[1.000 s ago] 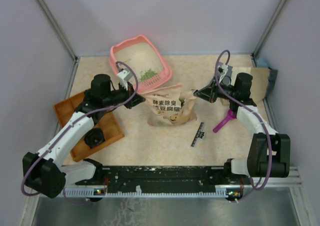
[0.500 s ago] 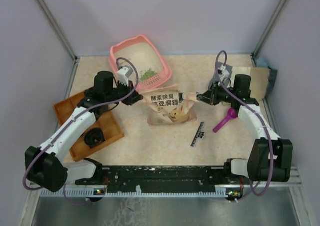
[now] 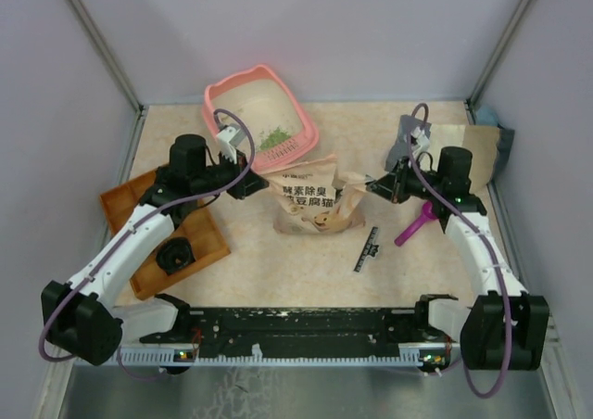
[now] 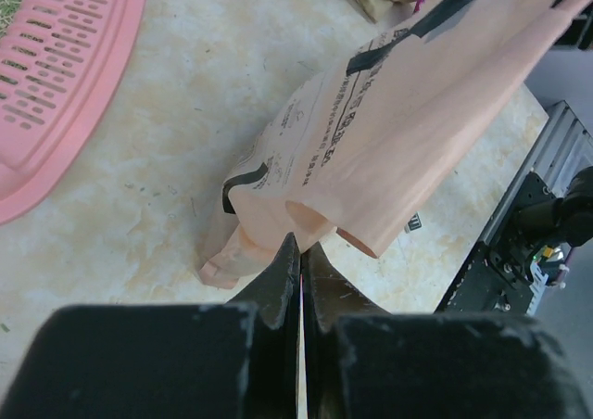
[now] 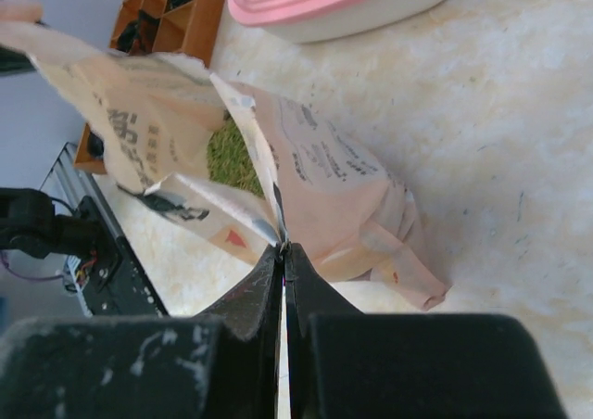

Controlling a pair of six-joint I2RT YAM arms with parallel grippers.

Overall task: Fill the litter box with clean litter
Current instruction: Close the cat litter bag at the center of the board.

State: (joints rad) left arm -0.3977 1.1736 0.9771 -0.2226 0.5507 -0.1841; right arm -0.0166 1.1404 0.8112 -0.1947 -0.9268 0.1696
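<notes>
Two pinches on one paper bag (image 3: 310,201): left gripper (image 3: 250,184) clenched on the bag's left top corner, right gripper (image 3: 372,185) clenched on the right top corner, jaws pressed flat together on thin paper in both wrist views. Bag mouth stretched between the two, parted enough beside the right gripper to show green granules inside.

Litter box (image 3: 215,99) just beyond the left gripper, near end close to the fingertips but apart from them. From the right gripper, well off to the left and farther out. Flat on the table (image 3: 278,261), open side up. Long axis away from the arms, leaning slightly from far-left to near-right, with the cat-ear bumps at the far end and the slotted step at the near end, toward the left gripper.

Clean litter (image 3: 273,139) in a small loose pile inside the box, beside the slotted step, just beyond the left gripper's tips and a little to their right, covering only a small patch of floor.

Orange tray (image 3: 125,206) behind and left of the left gripper, partly under that arm. Magenta scoop (image 3: 417,224) on the table just behind the right gripper, lying diagonally.
</notes>
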